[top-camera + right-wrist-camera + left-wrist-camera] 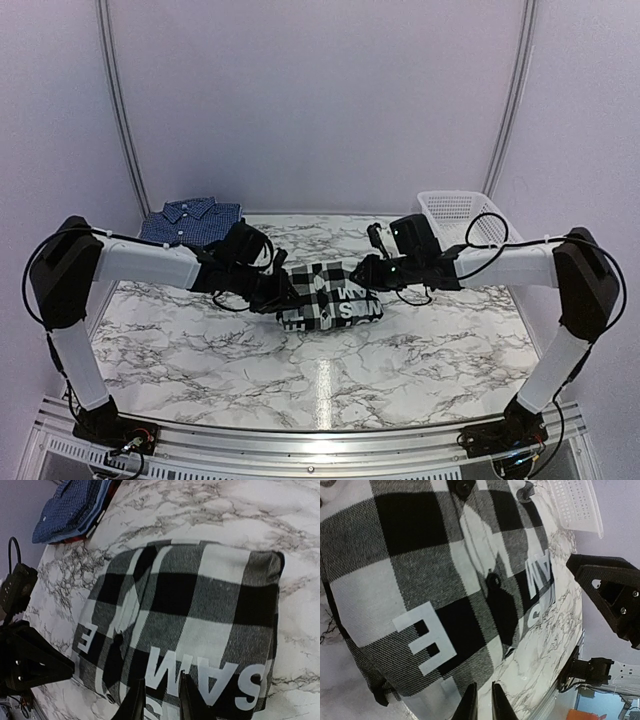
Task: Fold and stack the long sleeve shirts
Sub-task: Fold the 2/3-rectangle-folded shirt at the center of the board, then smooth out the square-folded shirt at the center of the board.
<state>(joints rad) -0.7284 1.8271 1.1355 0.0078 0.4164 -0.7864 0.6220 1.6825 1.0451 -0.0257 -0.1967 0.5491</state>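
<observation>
Now, the checked shirt (330, 297) lies folded mid-table, long axis running left to right, left gripper (484, 706) at one end, right gripper (159, 700) at the other, both barely parted, holding nothing. Far-left sits the blue shirt (192, 220), nearer the left gripper, so probably its carry.

Checked shirt (200, 625): white lettering "SAM", lone "E".

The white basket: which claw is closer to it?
Right. The right gripper hangs just near-left of the basket; the left gripper is farther left, across the checked shirt.
</observation>
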